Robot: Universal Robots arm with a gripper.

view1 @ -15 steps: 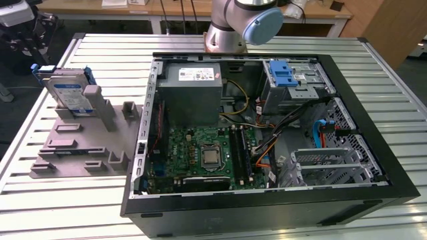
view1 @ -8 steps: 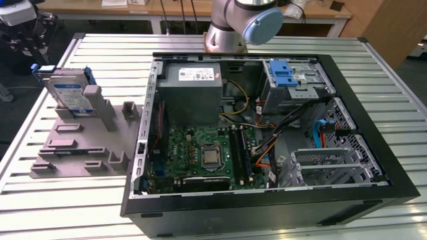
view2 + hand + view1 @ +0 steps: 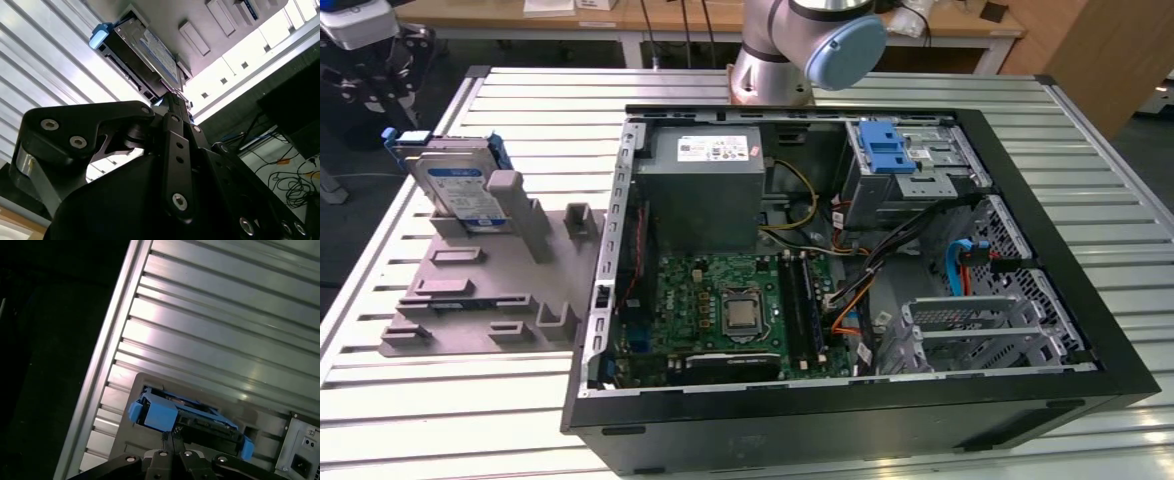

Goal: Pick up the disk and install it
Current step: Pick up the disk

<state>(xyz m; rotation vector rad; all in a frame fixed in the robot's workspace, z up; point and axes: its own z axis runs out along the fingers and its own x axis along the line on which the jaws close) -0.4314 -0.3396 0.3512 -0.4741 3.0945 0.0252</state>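
Note:
The disk [image 3: 460, 185] stands on edge in a slot at the far end of a grey holder [image 3: 480, 290], at the exterior view's left. It is silver-grey with a white-and-blue label and a blue carrier. My gripper [image 3: 380, 85] hangs beyond and above it, near the table's far left corner, apart from it. In both wrist views the disk [image 3: 150, 55] [image 3: 185, 417] lies just past my fingertips. The gripper [image 3: 172, 100] [image 3: 168, 439] is shut, its fingers together with nothing between them.
An open computer case [image 3: 1067, 200] lies flat on the slatted metal table [image 3: 534, 100]. It holds a drive cage with a blue latch [image 3: 887, 150], a grey power supply [image 3: 704, 190], a motherboard [image 3: 734, 310] and loose cables. The table's edge [image 3: 107, 365] runs close to the holder.

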